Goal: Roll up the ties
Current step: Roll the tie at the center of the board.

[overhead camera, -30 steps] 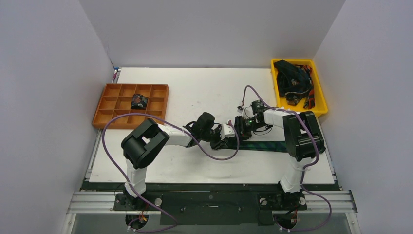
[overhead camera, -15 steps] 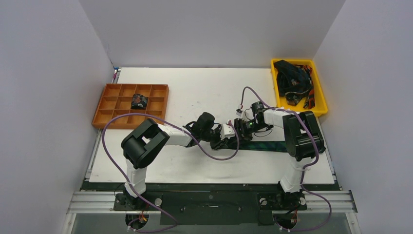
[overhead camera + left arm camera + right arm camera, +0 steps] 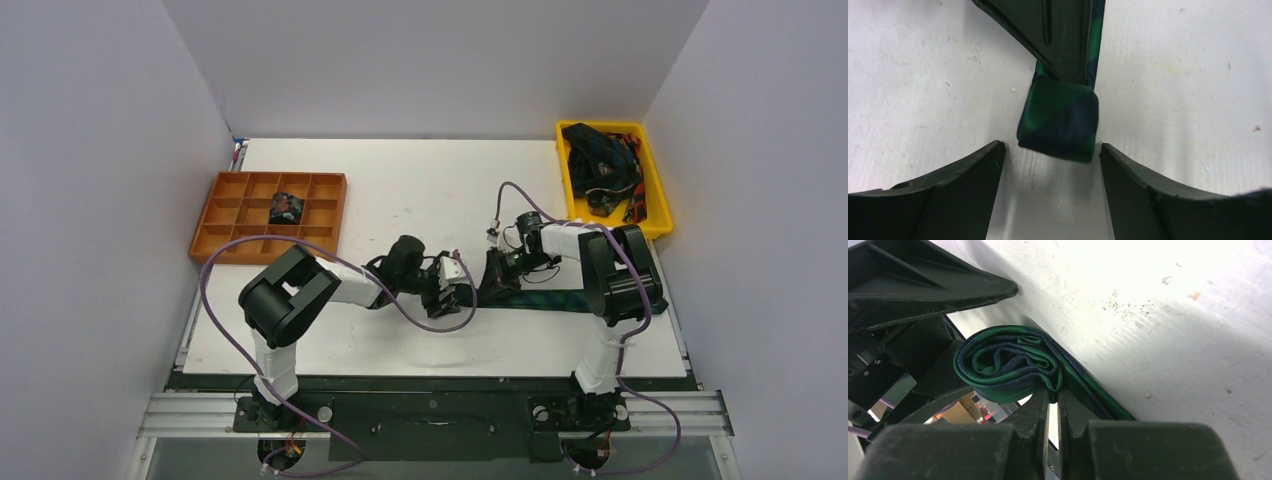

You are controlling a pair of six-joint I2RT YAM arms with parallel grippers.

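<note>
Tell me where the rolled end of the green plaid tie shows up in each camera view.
Top external: rolled end mid-table, just left of the right gripper.
Left wrist: rolled end at centre, between the open fingers of the left gripper.
Right wrist: left of centre, above the fingertips.
Shared landmark: the right gripper, shut, beside the roll.
</note>
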